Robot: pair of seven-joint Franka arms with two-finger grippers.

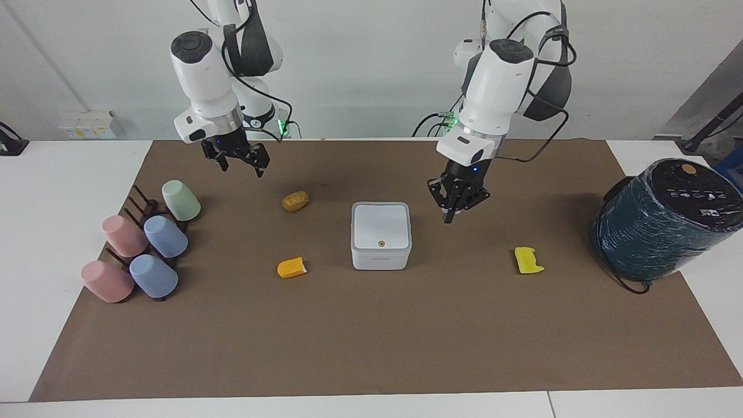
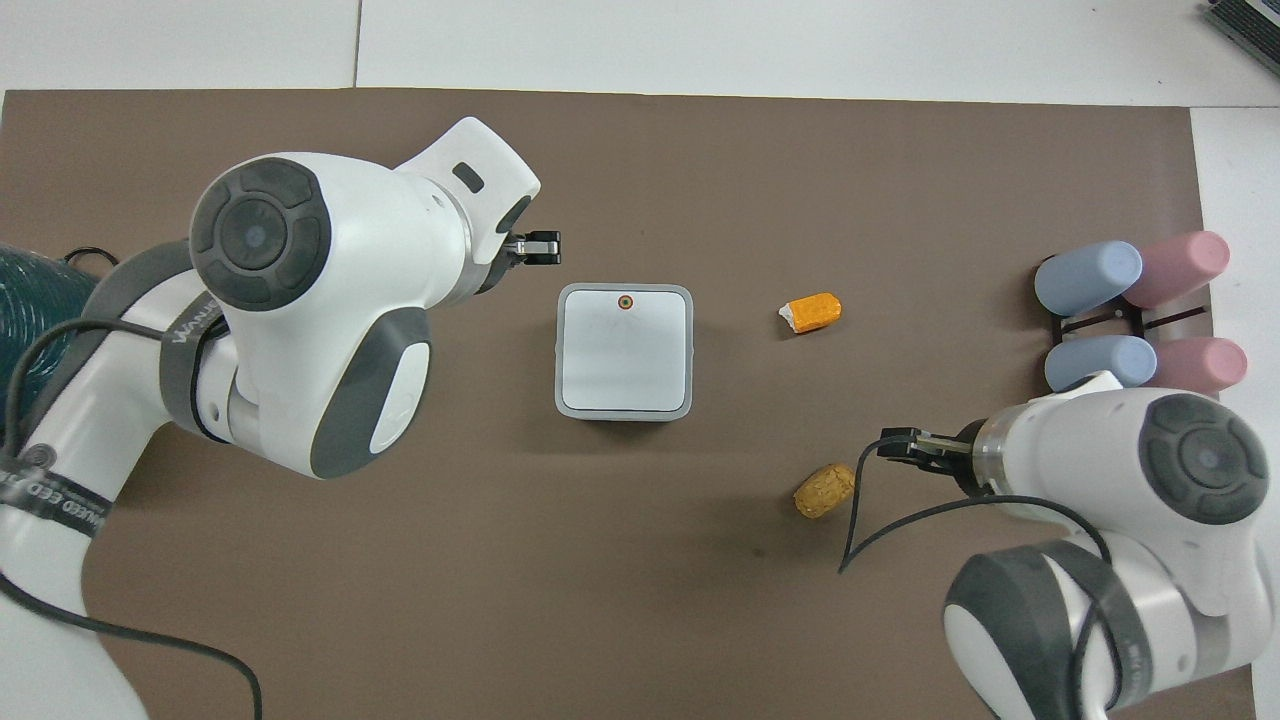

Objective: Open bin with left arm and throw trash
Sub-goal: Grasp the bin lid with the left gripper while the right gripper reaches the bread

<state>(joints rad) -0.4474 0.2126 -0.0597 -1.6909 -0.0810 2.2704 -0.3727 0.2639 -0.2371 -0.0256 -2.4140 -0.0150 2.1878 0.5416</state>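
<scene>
While the bin (image 1: 381, 235) sat shut in the middle of the brown mat (image 1: 371, 348), the left gripper (image 1: 455, 210) hung in the air just beside it, toward the left arm's end of the table, touching nothing. Its fingers were close together and held nothing. The right gripper (image 1: 239, 164) hung over the mat near the brown lump (image 1: 295, 201), and its fingers were spread apart and empty. The orange wedge (image 1: 291, 267) lay beside the bin, farther from the robots than the lump. The yellow piece (image 1: 528, 260) lay on the mat between the bin and the big dark teal roll (image 1: 662, 226). Pink, blue and green cups (image 1: 142, 249) lay on a rack at the right arm's end.
</scene>
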